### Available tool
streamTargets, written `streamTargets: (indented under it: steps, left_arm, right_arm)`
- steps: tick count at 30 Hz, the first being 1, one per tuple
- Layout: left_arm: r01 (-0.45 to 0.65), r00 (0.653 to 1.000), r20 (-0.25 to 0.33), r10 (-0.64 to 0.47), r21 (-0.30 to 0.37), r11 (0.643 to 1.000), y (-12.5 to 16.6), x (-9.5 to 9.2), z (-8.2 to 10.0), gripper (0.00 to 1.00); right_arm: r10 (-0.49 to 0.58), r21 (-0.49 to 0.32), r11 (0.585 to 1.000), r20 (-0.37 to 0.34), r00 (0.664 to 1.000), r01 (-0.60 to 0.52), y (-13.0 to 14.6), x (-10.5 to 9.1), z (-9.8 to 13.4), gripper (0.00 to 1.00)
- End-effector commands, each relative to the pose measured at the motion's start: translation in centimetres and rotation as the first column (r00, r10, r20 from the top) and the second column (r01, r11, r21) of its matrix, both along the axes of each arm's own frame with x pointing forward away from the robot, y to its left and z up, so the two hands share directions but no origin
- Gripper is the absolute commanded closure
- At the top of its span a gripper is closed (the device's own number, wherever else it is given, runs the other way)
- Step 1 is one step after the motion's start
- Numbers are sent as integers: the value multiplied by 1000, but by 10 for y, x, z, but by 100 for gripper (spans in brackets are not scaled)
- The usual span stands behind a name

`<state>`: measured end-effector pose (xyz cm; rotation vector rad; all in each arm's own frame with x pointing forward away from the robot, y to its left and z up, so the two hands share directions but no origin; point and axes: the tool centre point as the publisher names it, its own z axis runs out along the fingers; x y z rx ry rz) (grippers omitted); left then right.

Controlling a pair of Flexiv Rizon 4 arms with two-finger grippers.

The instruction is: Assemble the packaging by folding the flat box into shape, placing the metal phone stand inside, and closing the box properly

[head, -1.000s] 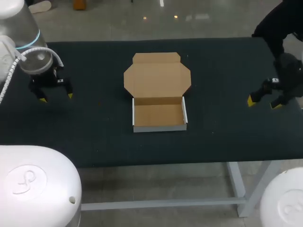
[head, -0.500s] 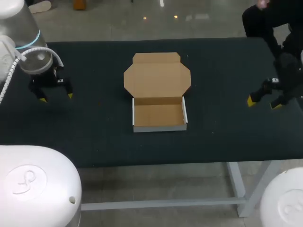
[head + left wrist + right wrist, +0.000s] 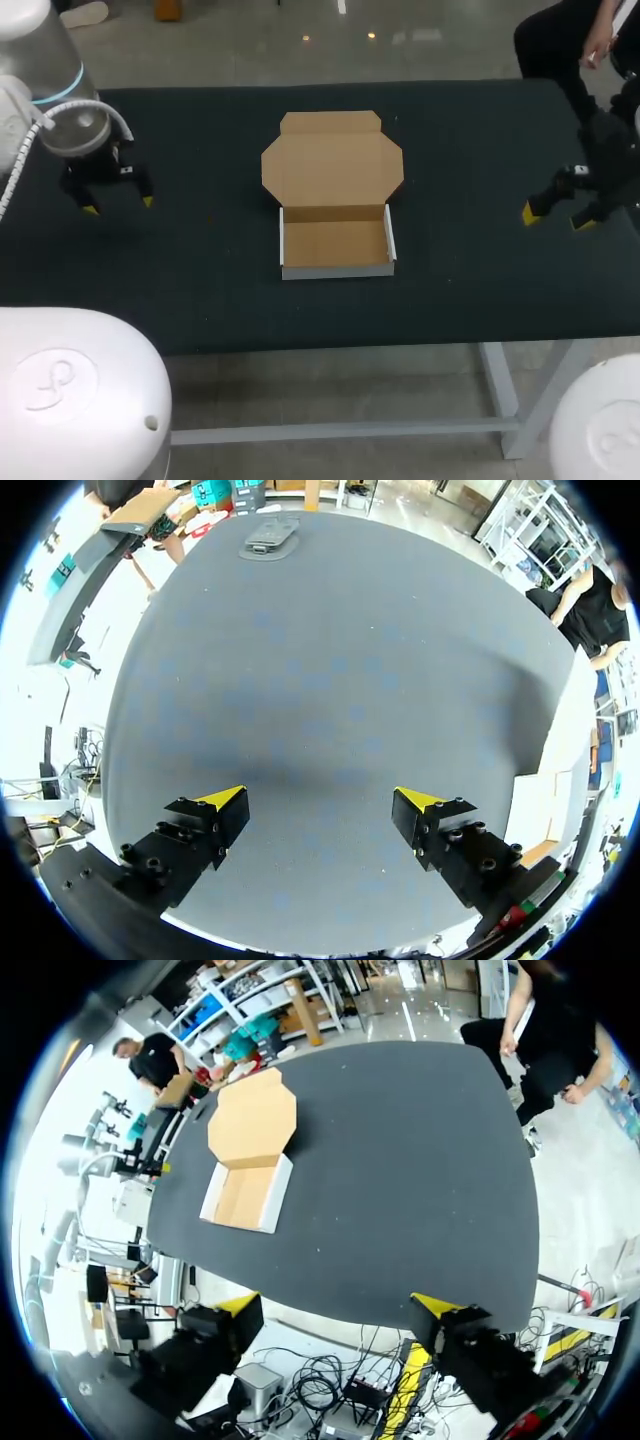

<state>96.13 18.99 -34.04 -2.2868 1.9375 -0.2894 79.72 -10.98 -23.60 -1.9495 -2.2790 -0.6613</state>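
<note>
One cardboard box (image 3: pixel 335 243) is seen at the middle of the dark table (image 3: pixel 200 280). Its tray is folded up, with low white walls raised, and nothing is held inside it. Level with the tray's back edge, the left gripper (image 3: pixel 119 206) hangs well off to one side with its fingers spread and empty. The right gripper (image 3: pixel 555 217) hangs well off to the other side, likewise spread and empty. Beyond the tray, the lid (image 3: pixel 332 165) lies flat and open on the cloth.

Folding is judged largely done, and loading the stand is the step in hand. A grey flat object (image 3: pixel 268 538) is made out at the table's far end in the left wrist view. It may be the stand, though this cannot be told. If so, it must be reached for and gripped before the lid is closed.
</note>
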Motion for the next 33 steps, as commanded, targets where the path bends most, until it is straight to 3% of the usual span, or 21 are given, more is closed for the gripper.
streamTargets:
  steps: [1, 18, 33]
  left_arm:
    - [5, 1000, -17, -5, 2, 1000, 6, 14, -8, 0]
    - [46, 998, -45, -44, 41, 998, 33, 63, -32, 0]
    - [56, 998, -29, -54, 53, 997, 54, 97, -38, 0]
  right_arm:
    - [2, 0, 1000, -4, 1000, -2, -1, -1, 2, 0]
    - [2, 0, 1000, -4, 1000, -2, -1, -1, 2, 0]
    - [2, 0, 1000, -4, 1000, -2, -1, -1, 2, 0]
